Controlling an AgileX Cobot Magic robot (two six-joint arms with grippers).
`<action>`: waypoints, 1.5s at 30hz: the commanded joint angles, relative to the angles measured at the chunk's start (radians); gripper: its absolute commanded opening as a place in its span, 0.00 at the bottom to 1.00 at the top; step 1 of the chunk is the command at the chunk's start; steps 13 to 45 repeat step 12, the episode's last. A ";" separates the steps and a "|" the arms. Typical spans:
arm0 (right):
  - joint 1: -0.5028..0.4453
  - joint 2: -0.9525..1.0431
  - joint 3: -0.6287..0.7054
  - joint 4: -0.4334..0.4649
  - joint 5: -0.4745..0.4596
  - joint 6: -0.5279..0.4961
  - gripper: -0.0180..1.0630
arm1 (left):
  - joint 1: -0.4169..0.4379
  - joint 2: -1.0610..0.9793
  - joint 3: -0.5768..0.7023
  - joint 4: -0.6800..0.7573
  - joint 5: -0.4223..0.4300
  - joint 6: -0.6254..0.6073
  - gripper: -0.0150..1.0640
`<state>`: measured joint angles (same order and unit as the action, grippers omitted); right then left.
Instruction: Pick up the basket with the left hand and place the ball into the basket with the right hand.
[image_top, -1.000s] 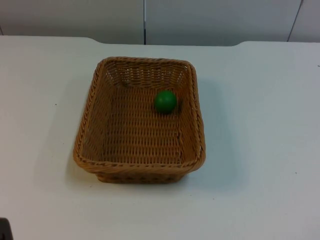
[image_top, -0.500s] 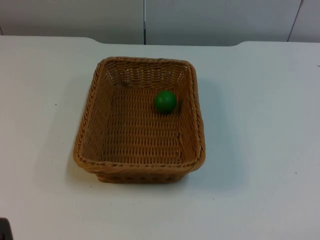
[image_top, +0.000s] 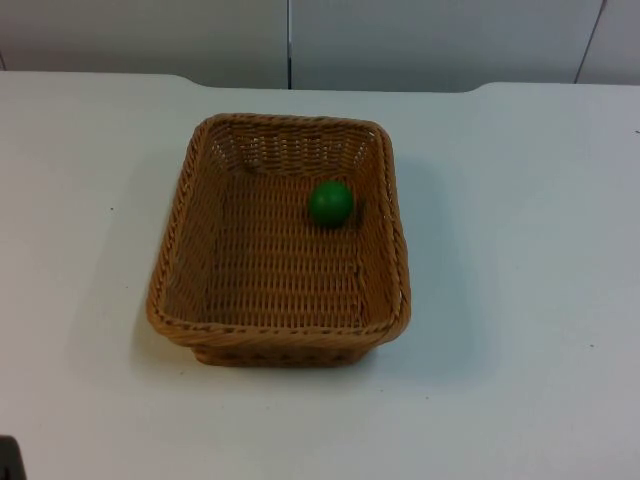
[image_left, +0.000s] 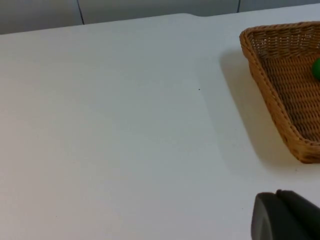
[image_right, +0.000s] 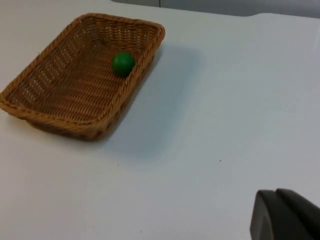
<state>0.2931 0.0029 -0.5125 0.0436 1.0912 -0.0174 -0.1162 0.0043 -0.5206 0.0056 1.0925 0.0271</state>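
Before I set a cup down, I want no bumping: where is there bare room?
Bare table lies right of the basket, left of it, and in front. Inside, the floor is bare except by the right wall, where the ball sits.

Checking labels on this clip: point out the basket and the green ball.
basket (image_top: 178, 238), top view, on its left wall.
green ball (image_top: 330, 203), top view, on its middle, inside the basket.
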 joint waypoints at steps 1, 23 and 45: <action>-0.029 -0.003 0.004 0.007 -0.012 -0.008 0.01 | -0.005 -0.004 0.007 0.001 -0.014 -0.004 0.01; -0.352 -0.003 0.004 0.013 -0.012 -0.008 0.01 | -0.005 -0.004 0.007 0.001 -0.014 -0.004 0.01; -0.352 -0.003 0.004 0.013 -0.012 -0.008 0.01 | -0.005 -0.004 0.007 0.001 -0.014 -0.004 0.01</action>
